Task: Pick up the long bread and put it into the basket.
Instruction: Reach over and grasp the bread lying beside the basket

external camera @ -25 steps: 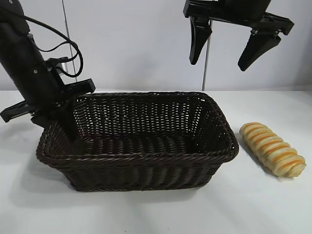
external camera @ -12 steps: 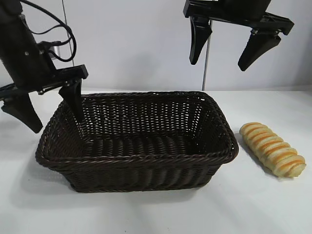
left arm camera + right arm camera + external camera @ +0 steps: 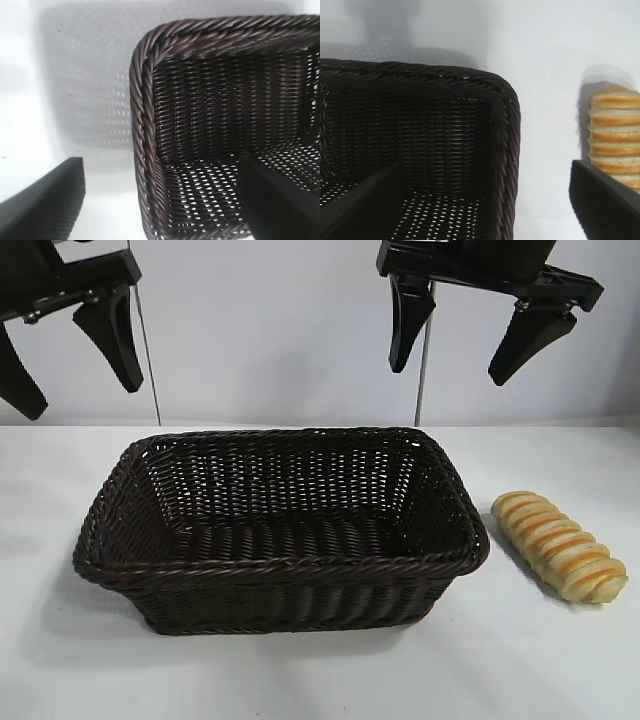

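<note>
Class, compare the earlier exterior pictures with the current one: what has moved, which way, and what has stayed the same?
The left gripper has risen from the basket's left end, where one of its fingers reached inside the rim, to high above the table, fingers open and empty. Nothing was picked up, but the left gripper let go of the basket's rim. The right gripper hangs open above the basket's right end as before, the basket has not shifted, and the long bread lies on the table to its right.

Dark brown wicker, striped golden bread, black grippers on white

The basket [image 3: 280,560] is woven in dark brown wicker with a braided rim. The long bread [image 3: 560,545] is coloured golden yellow and crossed by browner orange stripes along ridged segments. Both the left gripper [image 3: 70,350] and the right gripper [image 3: 460,345] are finished in black. The table [image 3: 560,670] is seen as white.
</note>
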